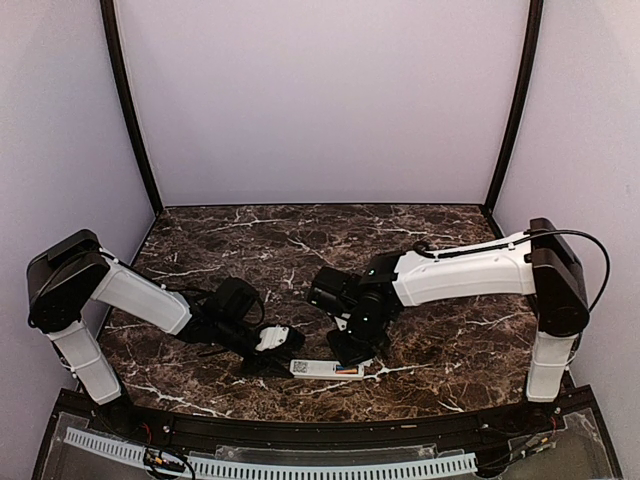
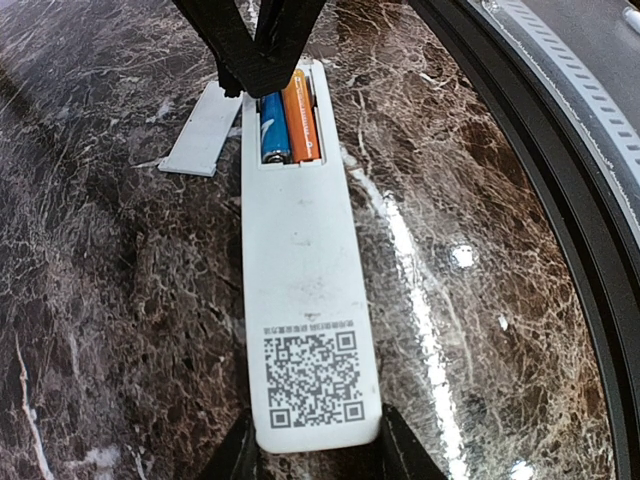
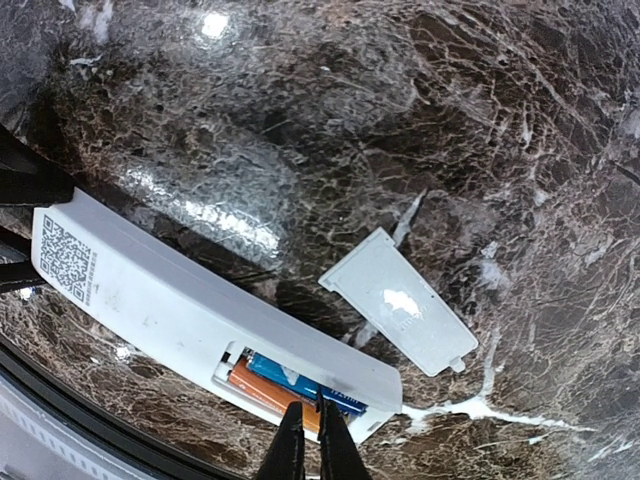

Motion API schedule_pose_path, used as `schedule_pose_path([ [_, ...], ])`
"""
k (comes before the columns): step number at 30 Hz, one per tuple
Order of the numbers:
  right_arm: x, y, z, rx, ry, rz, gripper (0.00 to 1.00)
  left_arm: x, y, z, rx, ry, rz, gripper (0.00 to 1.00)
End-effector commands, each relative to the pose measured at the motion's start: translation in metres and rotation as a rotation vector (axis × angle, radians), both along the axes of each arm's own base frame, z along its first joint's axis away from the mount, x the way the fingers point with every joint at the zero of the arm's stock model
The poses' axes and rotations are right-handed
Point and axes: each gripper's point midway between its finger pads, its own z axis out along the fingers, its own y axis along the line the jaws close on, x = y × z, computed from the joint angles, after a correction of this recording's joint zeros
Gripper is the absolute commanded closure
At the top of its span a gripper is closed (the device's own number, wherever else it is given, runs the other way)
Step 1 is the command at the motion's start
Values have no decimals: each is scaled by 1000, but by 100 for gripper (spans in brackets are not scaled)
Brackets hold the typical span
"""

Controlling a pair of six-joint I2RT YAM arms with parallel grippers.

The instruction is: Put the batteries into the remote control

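- On the table [image 2: 120, 300], near its front edge, the remote control [image 2: 305, 250] lies back up.
- Both batteries [image 2: 300, 120] sit side by side in its recess.
- Left gripper [image 2: 315, 452] clamps the sticker end.
- Right gripper [image 3: 308, 440], fingers nearly together, points at the batteries.
- Loose cover [image 3: 400, 300] lies just beside.

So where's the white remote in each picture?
Top external: the remote control lies low in the middle.
Left wrist: it fills the centre, running bottom to top.
Right wrist: lower left, slanting.
Shared landmark: the QR-code sticker on its back.
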Motion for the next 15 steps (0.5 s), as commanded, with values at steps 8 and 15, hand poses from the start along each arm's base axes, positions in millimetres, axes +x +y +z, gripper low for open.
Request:
schedule_pose_path([
  [8,-3,-2,14,42,14,-2,98,-6,12,-17,86,39,10,100],
  [15,5,12,41,186,-72,200,80,-4,11,-16,85,37,19,100],
])
